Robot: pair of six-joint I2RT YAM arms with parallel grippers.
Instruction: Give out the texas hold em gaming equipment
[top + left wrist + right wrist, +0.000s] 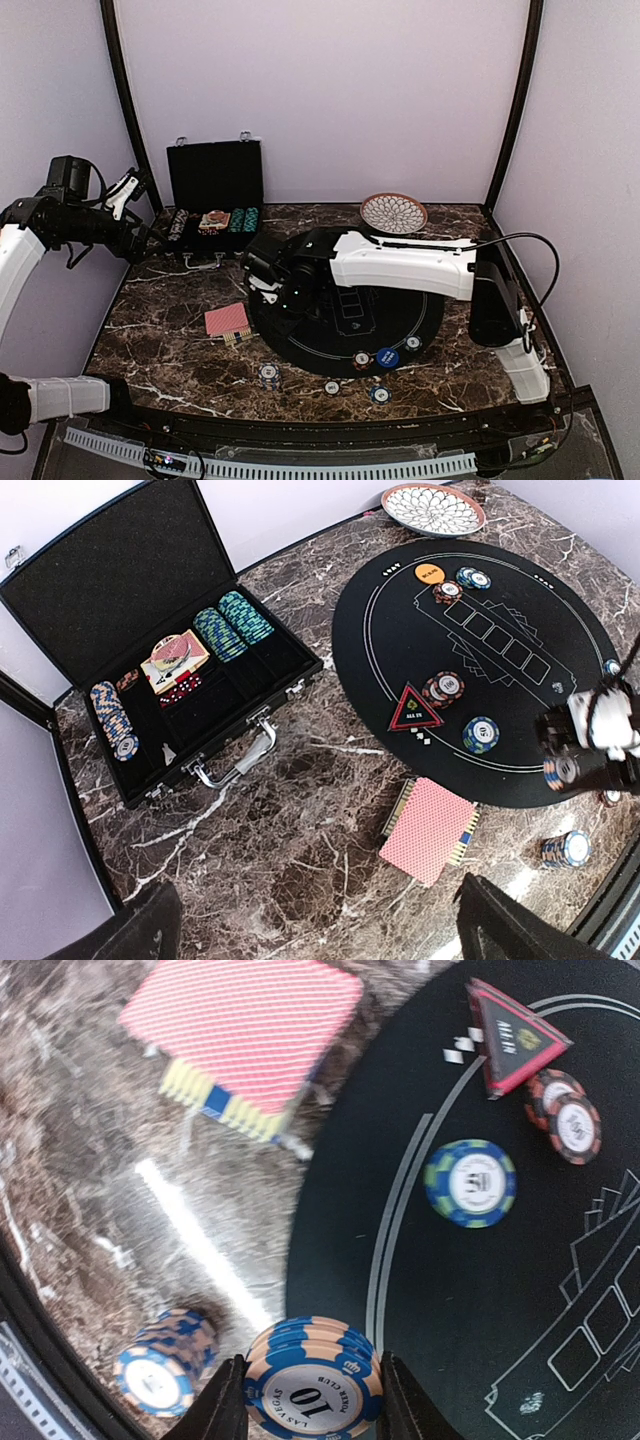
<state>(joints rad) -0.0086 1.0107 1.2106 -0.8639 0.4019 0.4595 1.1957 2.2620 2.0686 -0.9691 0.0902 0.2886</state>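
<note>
My right gripper is shut on a short stack of blue-and-cream poker chips, hanging over the near-left edge of the black round mat. Another blue chip stack stands on the marble beside it. The red-backed playing cards lie stacked just off the mat. On the mat sit the red-triangle button, red-black chips and a blue-green chip. An orange button lies at the mat's far side. My left gripper is open and empty, raised high at the left.
The open black case with rows of chips stands at the back left. A patterned round plate sits at the back. Loose chips lie near the front edge. The right arm stretches across the mat.
</note>
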